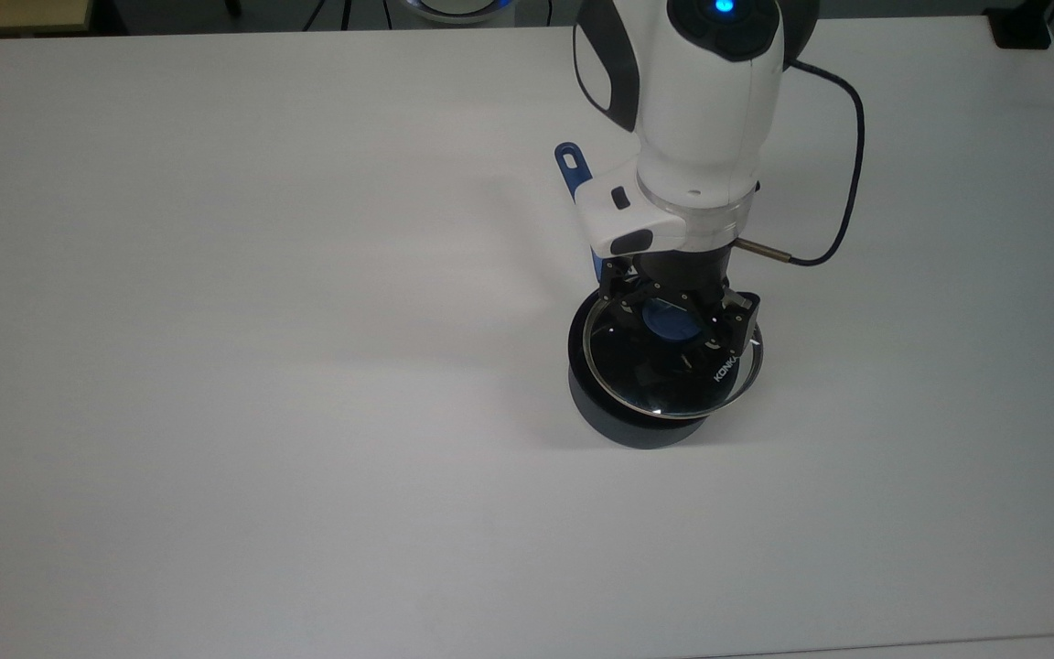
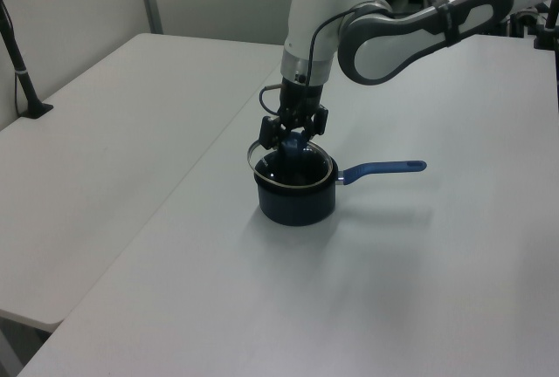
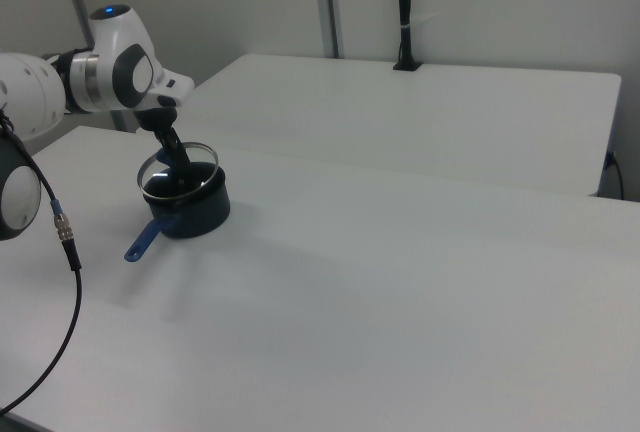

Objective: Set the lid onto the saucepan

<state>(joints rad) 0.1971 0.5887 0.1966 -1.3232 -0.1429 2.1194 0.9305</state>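
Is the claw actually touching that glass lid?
Touching: in the top view the claw is clamped on the blue knob of the lid, above the saucepan.

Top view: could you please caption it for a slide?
Hand holds the lid by its knob just over the saucepan.

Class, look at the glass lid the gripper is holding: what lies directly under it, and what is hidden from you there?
Under the lid sits the saucepan; its dark inside shows through the glass. The gripper grips the lid's blue knob and hides part of the glass. The rim does not touch the saucepan all round.
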